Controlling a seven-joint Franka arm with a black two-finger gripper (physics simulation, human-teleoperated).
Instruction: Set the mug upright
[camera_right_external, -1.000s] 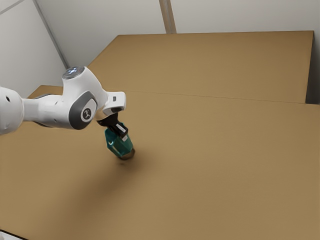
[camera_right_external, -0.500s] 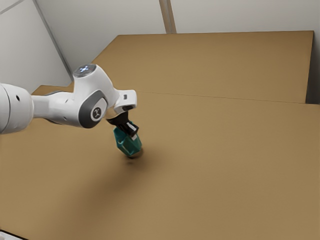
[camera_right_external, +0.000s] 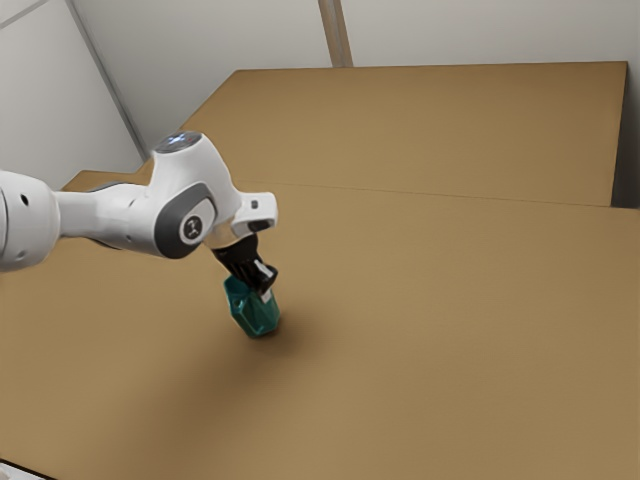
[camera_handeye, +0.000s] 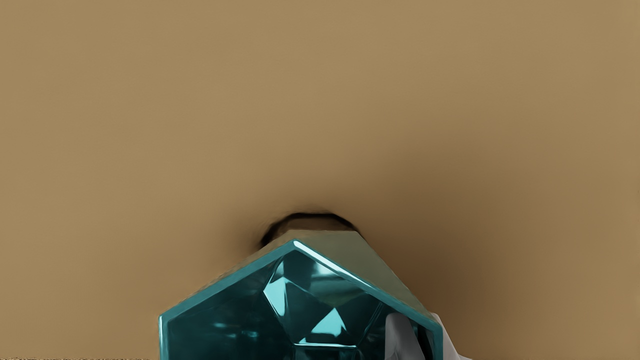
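The jaws (camera_right_external: 266, 290) have come down; the mug (camera_right_external: 252, 312) sits lower.

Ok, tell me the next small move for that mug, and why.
I'd ease the mug gently down and level it, with the pincer closed. One finger is inside its mouth and the other outside, gripping the wall. In the exterior view it seems to lean slightly, base near the table, and I can't tell whether that base sits flat.

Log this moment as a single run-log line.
gripper: shut on wall of teal mug | fingers: one inside, one outside | beneath: table | mug fully upright: cannot tell
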